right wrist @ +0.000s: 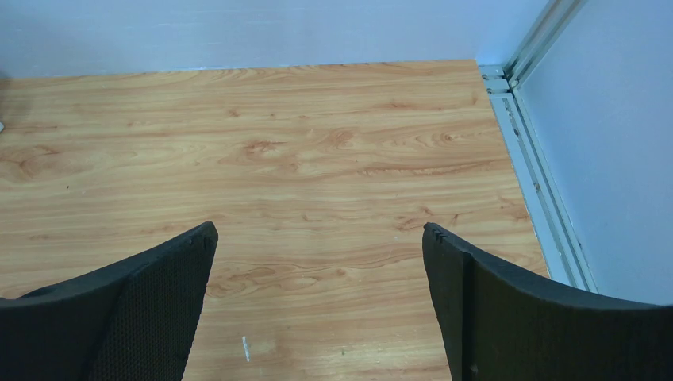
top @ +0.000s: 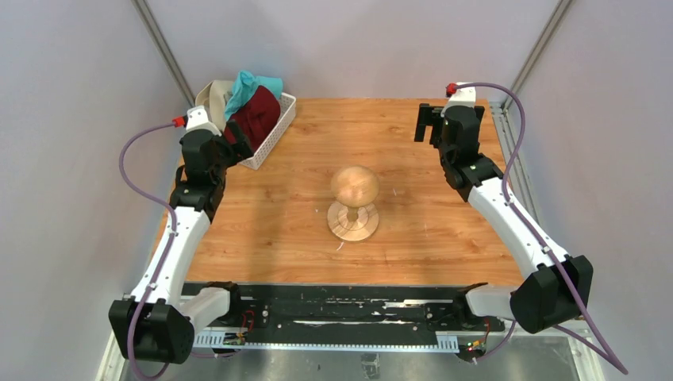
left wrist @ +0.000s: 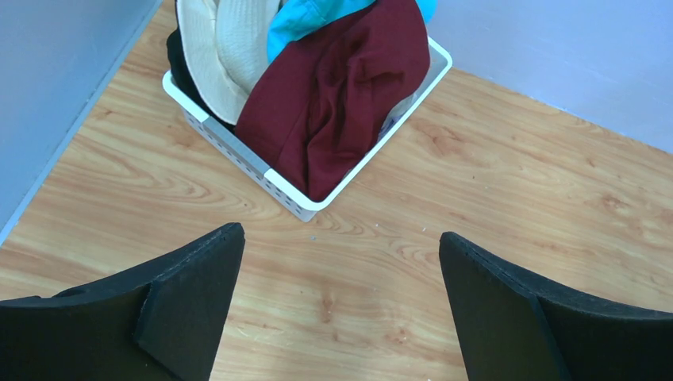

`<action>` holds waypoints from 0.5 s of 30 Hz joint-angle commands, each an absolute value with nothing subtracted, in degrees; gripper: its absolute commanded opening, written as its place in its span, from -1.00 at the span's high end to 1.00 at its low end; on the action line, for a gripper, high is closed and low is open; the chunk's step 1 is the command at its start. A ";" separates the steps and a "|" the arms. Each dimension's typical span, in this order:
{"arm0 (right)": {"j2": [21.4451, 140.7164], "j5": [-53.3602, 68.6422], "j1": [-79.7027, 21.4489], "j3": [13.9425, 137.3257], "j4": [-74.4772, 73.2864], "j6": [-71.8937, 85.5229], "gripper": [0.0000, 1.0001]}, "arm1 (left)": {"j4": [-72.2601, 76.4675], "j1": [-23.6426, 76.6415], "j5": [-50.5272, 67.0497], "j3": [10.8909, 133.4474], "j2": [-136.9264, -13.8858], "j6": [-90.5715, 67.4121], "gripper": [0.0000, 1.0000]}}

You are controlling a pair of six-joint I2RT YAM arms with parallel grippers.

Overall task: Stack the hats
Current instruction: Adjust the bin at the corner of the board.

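The hats lie piled in a white lattice basket [top: 279, 119] at the far left of the table. A maroon hat [top: 258, 115] is on top, with a teal hat [top: 250, 86] and a beige hat [top: 213, 95] behind it. In the left wrist view the maroon hat [left wrist: 333, 95], beige hat [left wrist: 226, 48], teal hat [left wrist: 309, 16] and a black hat's edge [left wrist: 178, 67] show in the basket [left wrist: 298, 202]. My left gripper [left wrist: 341, 262] is open and empty, just short of the basket's near corner. My right gripper [right wrist: 317, 254] is open and empty over bare wood at the far right. The lavender hat is hidden.
A wooden mushroom-shaped stand [top: 354, 202] stands bare at the table's middle. Grey walls close in the left, back and right. A metal rail [right wrist: 532, 159] runs along the table's right edge. The left arm [top: 198, 175] hangs beside the basket.
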State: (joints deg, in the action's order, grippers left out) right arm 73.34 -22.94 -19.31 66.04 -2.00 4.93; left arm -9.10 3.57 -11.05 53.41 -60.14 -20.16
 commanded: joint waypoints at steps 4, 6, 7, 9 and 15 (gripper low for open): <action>73.06 -23.36 -18.81 65.61 -1.68 5.36 -1.00 | -5.55 3.87 -11.54 50.76 -56.90 -20.40 -0.96; 73.04 -23.61 -18.87 65.53 -1.71 5.28 -1.00 | -5.29 3.88 -10.92 50.50 -56.49 -20.27 -0.96; 73.04 -23.64 -18.89 65.55 -1.69 5.27 -1.00 | -5.39 3.87 -10.69 50.50 -56.39 -20.15 -0.96; 73.13 -23.64 -18.81 65.51 -1.67 5.27 -1.00 | -5.39 3.91 -10.41 50.49 -56.31 -19.95 -0.96; 73.01 -23.64 -18.83 65.60 -1.89 5.19 -1.00 | -5.28 3.87 -9.89 50.43 -56.27 -19.68 -0.96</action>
State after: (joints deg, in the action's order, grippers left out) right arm 73.34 -22.96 -19.31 66.04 -2.00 4.93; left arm -7.31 3.57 -10.59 50.74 -57.12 -20.12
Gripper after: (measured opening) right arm 0.998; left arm 0.982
